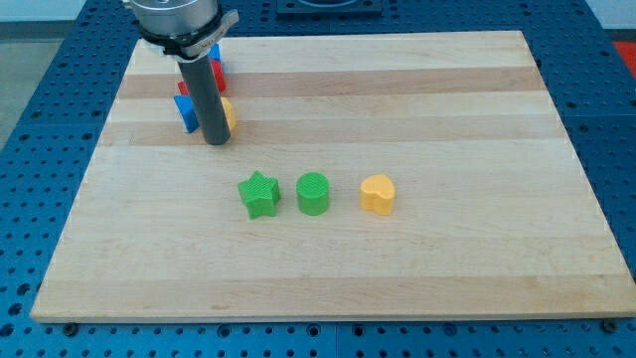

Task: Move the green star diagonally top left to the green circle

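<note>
A green star (259, 194) lies on the wooden board (447, 259) a little left of the middle. A green circle (313, 193) stands just to its right, a small gap between them. My tip (216, 142) is at the upper left of the board, above and to the left of the green star and well apart from it. It touches neither green block.
A yellow heart (378, 194) lies right of the green circle. Behind my rod at the upper left sit a blue block (186, 110), a red block (218, 76), a yellow block (229, 113) and another blue block (212, 52), all partly hidden.
</note>
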Controlling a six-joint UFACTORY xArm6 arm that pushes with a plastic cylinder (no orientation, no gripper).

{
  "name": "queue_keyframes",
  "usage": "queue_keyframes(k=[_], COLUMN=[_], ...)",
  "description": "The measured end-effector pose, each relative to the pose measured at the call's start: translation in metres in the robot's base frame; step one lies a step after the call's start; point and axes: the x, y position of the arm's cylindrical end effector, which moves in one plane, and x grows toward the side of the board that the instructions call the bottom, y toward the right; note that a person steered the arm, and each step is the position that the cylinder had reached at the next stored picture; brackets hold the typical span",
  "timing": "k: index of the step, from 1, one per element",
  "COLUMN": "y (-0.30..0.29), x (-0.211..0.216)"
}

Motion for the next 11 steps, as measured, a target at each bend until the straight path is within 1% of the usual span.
queue_keyframes(k=[1, 2, 3, 4, 5, 6, 7, 8, 11], y=[-0.009, -0.033, -0.032, 0.018, 0.069, 0.070, 0.057, 0.057, 0.051], x=[0.005, 0.051, 0.116, 0.153, 0.145, 0.127, 0.126, 0.120, 0.078])
